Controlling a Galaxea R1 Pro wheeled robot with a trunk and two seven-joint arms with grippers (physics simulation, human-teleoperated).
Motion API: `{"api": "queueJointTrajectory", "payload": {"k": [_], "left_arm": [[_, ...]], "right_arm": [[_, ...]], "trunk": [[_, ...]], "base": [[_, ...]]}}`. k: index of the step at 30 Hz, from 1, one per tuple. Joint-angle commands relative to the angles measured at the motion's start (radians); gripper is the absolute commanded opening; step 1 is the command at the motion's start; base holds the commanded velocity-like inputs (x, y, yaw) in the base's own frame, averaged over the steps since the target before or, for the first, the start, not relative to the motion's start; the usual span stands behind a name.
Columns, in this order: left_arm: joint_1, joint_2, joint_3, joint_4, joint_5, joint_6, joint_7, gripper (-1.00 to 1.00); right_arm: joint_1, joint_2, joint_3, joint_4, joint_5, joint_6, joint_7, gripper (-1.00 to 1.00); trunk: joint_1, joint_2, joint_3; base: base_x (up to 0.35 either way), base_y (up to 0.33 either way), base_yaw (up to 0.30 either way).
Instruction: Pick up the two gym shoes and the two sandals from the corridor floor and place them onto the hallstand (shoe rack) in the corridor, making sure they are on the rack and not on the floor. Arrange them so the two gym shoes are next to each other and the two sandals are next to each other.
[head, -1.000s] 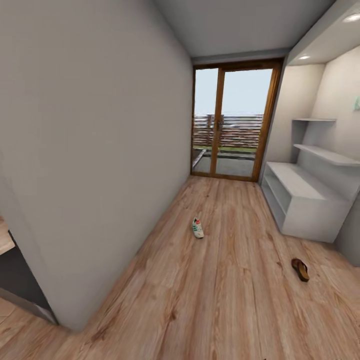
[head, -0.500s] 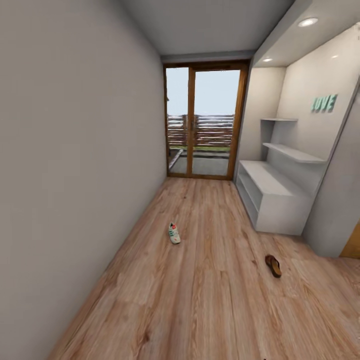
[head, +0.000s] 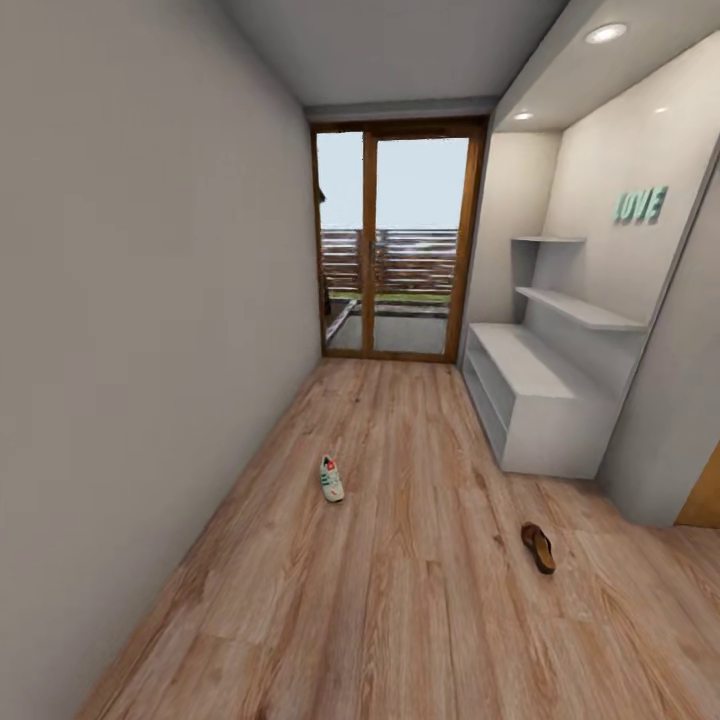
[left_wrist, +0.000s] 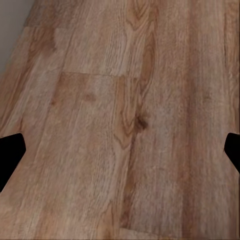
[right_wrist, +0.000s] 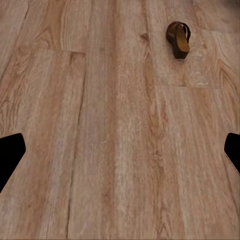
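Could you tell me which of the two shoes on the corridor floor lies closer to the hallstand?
The brown sandal lies closer: it sits on the floor just short of the hallstand, while the white gym shoe lies across the corridor toward the grey wall.

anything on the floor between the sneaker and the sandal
No, in the head view only bare wood floor lies between the sneaker and the sandal.

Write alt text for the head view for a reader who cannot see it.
A corridor with a gym shoe and a brown sandal lying apart on the wood-plank corridor floor. The pale hallstand stands against the right wall with bare shelves, and a glass door closes the far end.
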Motion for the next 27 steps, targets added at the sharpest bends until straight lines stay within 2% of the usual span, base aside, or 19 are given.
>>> {"api": "queueJointTrajectory", "payload": {"k": [1,27], "left_arm": [[-0.001,0.0,0.0,0.001,0.0,-0.003,-0.001,1.0],[-0.001,0.0,0.0,0.001,0.0,-0.004,0.001,1.0]], "right_arm": [[0.0,0.0,0.003,0.001,-0.01,-0.004,0.0,1.0],[-0.001,0.0,0.007,0.002,-0.003,-0.005,0.003,1.0]], "trunk": [[0.0,0.0,-0.001],[0.0,0.0,-0.001]], "base": [[0.279,-0.167,-0.003],[0.285,-0.148,0.0]]}}
